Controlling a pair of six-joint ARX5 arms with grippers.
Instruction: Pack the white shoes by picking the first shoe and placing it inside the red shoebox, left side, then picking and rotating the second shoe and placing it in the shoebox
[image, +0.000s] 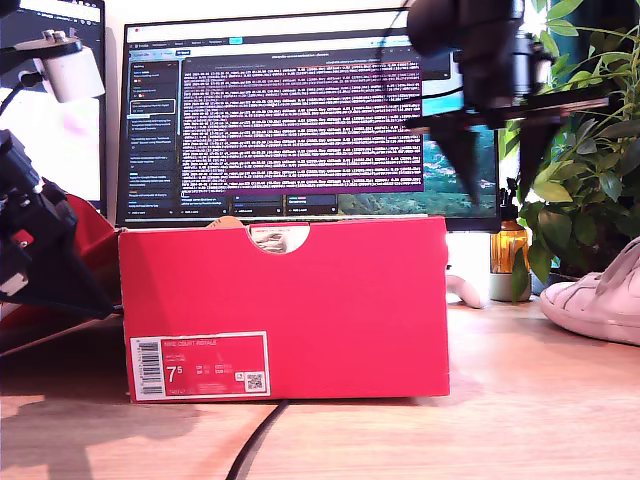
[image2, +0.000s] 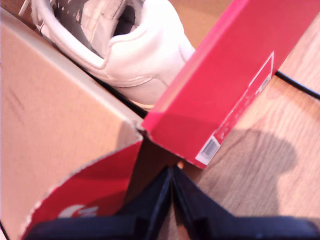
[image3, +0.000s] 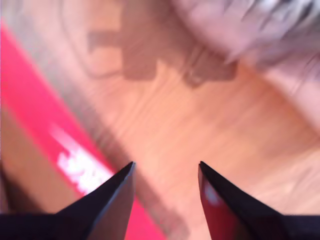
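The red shoebox (image: 285, 305) stands mid-table with its 7.5 label facing the camera. One white shoe (image2: 135, 55) lies inside it, heel toward the labelled end wall (image2: 225, 80). My first gripper (image2: 172, 172) is shut and empty, low by the box's corner at the exterior view's left (image: 100, 298). The other white shoe (image: 600, 295) rests on the table at the exterior view's right edge; it shows blurred in the second wrist view (image3: 280, 30). My second gripper (image: 500, 190) hangs open and empty above the table between box and shoe, its fingers apart (image3: 166, 165).
A red lid with a white swoosh (image2: 85, 197) lies under my first gripper, beside the box. Behind the box stands a monitor (image: 300, 110). A plant (image: 580, 170), an amber bottle (image: 508, 245) and a small white object (image: 465, 290) sit at the back right. A black cable (image: 255, 445) runs forward.
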